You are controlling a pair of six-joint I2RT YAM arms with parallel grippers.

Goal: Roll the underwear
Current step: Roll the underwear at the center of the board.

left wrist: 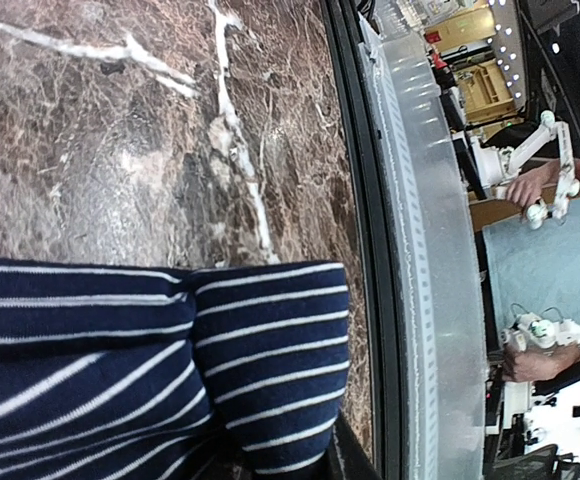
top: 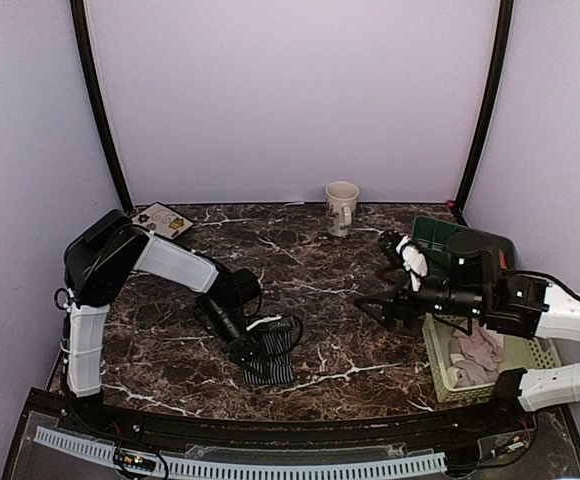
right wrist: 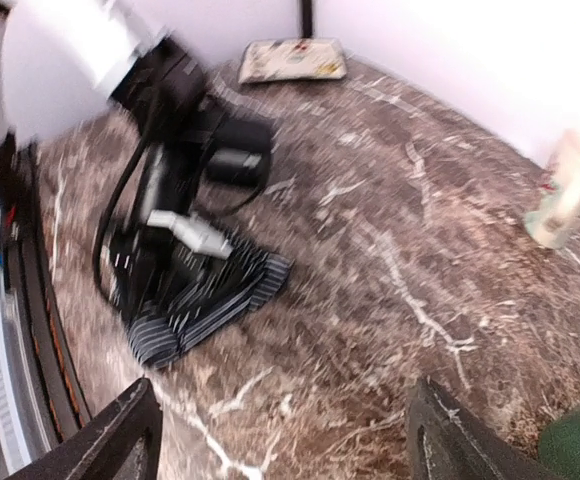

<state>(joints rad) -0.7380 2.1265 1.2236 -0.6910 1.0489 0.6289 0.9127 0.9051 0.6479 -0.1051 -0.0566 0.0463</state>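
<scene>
The navy underwear (top: 271, 364) with thin white stripes lies folded on the dark marble table (top: 310, 270), near the front edge. My left gripper (top: 257, 347) is pressed down on it and shut on the cloth. In the left wrist view a rolled striped fold (left wrist: 270, 350) fills the bottom, with one dark finger (left wrist: 358, 462) beside it. My right gripper (top: 384, 306) hangs open over the table's right half, holding nothing; its two fingertips (right wrist: 110, 440) stand wide apart, and the striped underwear (right wrist: 215, 300) lies ahead. A pink underwear (top: 478, 350) lies in the basket.
A pale mesh basket (top: 433, 350) stands at the right edge, under my right arm. Behind it is a green box (top: 438, 235). A beige mug (top: 342, 207) stands at the back centre and a patterned card (top: 165, 220) at the back left.
</scene>
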